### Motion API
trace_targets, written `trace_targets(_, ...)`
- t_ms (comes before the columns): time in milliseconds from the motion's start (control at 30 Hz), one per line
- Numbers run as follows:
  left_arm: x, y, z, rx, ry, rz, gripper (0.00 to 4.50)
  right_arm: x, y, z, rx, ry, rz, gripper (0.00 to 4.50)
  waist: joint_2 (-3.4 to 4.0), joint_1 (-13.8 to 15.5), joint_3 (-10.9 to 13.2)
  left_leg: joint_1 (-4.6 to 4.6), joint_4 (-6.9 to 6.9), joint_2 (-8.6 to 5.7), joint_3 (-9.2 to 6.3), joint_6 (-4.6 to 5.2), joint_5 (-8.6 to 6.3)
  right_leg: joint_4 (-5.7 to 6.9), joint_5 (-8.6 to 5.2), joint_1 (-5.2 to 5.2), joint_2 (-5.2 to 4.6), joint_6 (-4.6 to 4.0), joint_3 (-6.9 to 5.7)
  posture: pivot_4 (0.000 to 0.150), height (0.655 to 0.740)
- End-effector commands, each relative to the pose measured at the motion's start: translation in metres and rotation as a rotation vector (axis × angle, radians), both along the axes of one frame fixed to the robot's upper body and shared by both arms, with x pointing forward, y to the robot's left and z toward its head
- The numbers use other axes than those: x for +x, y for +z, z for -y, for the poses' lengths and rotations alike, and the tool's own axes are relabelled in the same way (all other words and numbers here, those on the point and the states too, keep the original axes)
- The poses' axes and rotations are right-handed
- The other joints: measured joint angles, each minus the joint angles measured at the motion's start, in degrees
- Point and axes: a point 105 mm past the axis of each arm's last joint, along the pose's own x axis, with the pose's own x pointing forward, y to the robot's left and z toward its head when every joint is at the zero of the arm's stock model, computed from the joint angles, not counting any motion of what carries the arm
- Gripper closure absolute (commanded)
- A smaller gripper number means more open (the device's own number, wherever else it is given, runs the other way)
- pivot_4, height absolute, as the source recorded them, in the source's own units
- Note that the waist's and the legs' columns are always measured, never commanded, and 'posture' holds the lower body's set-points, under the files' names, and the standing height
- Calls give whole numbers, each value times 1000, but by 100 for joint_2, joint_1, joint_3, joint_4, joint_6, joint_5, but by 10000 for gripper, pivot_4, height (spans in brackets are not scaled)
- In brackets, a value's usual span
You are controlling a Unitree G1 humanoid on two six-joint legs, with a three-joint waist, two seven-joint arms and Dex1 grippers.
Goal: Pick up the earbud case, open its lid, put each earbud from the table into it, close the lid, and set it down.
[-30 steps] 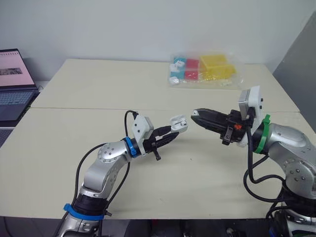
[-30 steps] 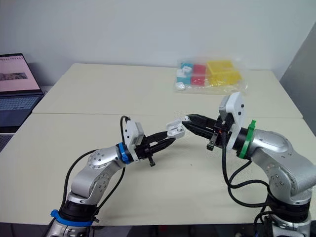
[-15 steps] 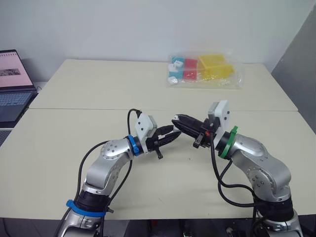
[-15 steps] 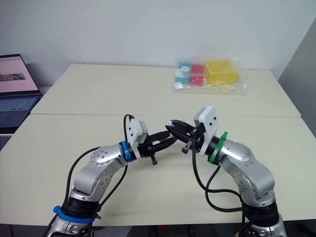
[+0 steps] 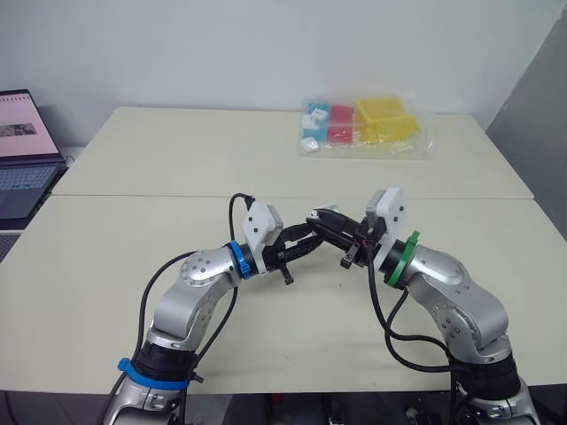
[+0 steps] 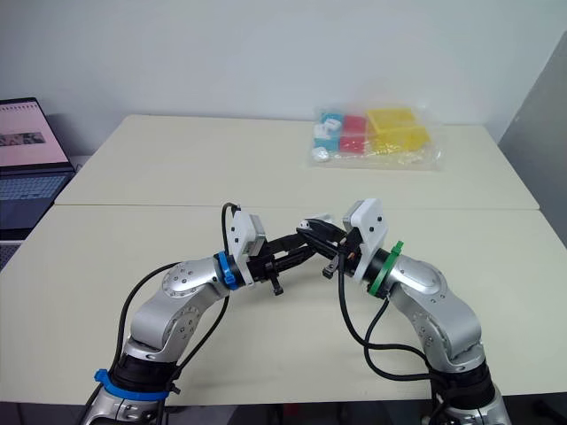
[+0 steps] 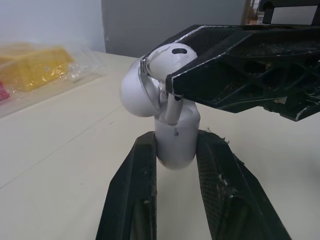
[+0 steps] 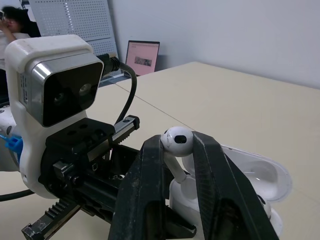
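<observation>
- The left claw (image 7: 176,142) is clamped on the lower body of the white earbud case (image 7: 177,122), one black finger on either side, holding it upright above the pale counter (image 5: 133,159).
- The case's lid (image 7: 135,92) is swung open and hangs back to one side on its hinge.
- The right claw (image 8: 177,144) grips a white earbud (image 7: 172,54) by its rounded head, its two fingers closed around it directly over the open case.
- The earbud's stem points down into the mouth of the case; whether it is fully seated in its well cannot be told.
- In the head views the two claws meet tip to tip above the near half of the counter, around its middle, with the case held off the surface between them.
- At the far side of the counter lies a clear plastic bag (image 5: 368,128) holding yellow, red and blue boxes, well apart from the claws.
- An open laptop (image 5: 22,150) with a lit screen sits off the counter's far left edge.
</observation>
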Motion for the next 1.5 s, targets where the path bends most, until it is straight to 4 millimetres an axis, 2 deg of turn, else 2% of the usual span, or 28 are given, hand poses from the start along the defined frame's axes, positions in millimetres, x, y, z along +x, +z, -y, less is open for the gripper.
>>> trace_targets(33,-4,19,2,-30,-14,68,37276,-1,3,3,13,-17,25,40815,0,0,0,0,0,0,0,0,0,0,0,0,0,0,0,1500,7400)
trace_targets(633,-4,22,0,-47,-9,75,37276,-6,-7,4,11,1,-33,40815,0,0,0,0,-1,0,0,0,0,-1,0,0,0,0,-1,1500,7400)
trace_targets(800,-5,21,1,-45,-14,77,37276,-4,-5,7,-5,-19,-14,24323,0,0,0,0,-1,0,0,0,0,-1,0,0,0,0,0,1500,7400)
trace_targets(967,-5,19,0,-41,-10,74,37276,-4,-2,11,-23,-38,5,5605,0,1,0,0,-1,0,0,0,0,-2,0,0,0,0,0,1500,7400)
trace_targets(1267,-5,16,-1,-38,-9,68,37277,-6,6,14,-21,-37,21,5541,0,2,0,-1,-2,0,-1,0,0,-3,0,-1,0,0,-2,1500,7400)
trace_targets(1500,-5,15,-2,-36,0,63,37277,-26,28,24,-46,33,82,5541,0,6,0,-5,-1,-1,-1,0,0,-7,0,0,-2,0,-2,1500,7400)
